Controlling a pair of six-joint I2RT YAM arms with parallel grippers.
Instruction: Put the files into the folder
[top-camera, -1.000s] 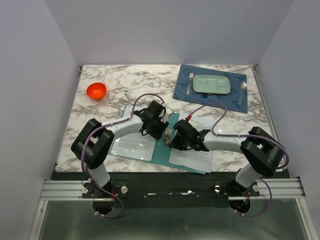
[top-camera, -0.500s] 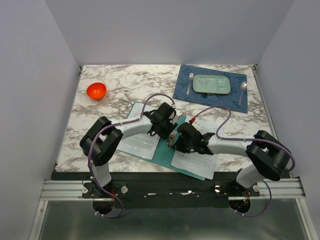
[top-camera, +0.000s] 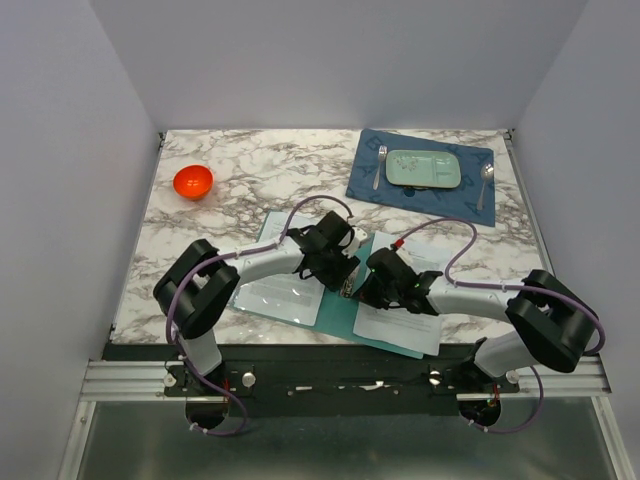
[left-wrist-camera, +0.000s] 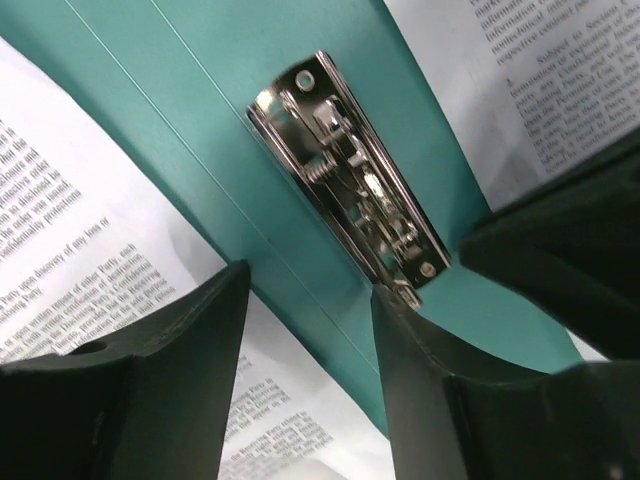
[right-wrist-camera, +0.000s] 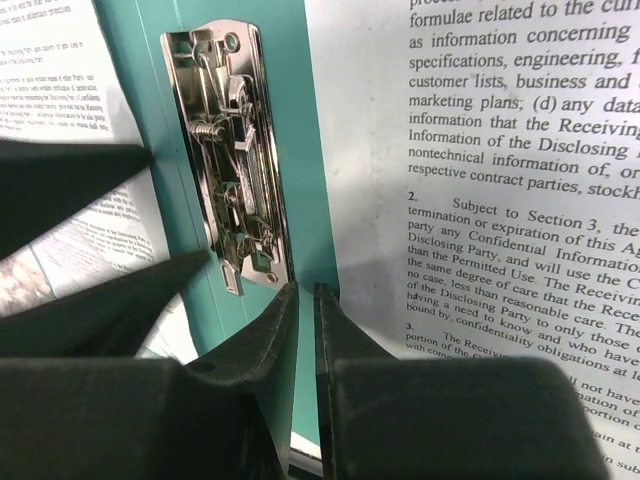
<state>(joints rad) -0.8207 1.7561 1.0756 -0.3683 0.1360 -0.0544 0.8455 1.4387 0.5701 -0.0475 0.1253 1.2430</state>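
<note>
The teal folder (top-camera: 333, 308) lies open near the table's front edge. One printed file in a glossy sleeve (top-camera: 268, 290) lies on its left leaf, another file (top-camera: 402, 326) on its right leaf. The metal clip (left-wrist-camera: 350, 195) sits on the spine and also shows in the right wrist view (right-wrist-camera: 230, 170). My left gripper (top-camera: 342, 272) is open and empty, low over the spine, with its right fingertip (left-wrist-camera: 385, 300) touching the clip's end. My right gripper (top-camera: 356, 290) is shut with nothing between the jaws (right-wrist-camera: 305, 292), and its tips are on the teal just beside the clip and the right file's edge (right-wrist-camera: 480, 150).
An orange bowl (top-camera: 193, 181) stands at the back left. A dark blue placemat (top-camera: 468, 196) at the back right carries a pale green tray (top-camera: 423, 168), a fork (top-camera: 378, 165) and a spoon (top-camera: 485, 178). The folder's near edge reaches the table's front edge.
Both grippers have moved right and nearer, staying at the clip. The folder with its files has slid and turned the same way.
</note>
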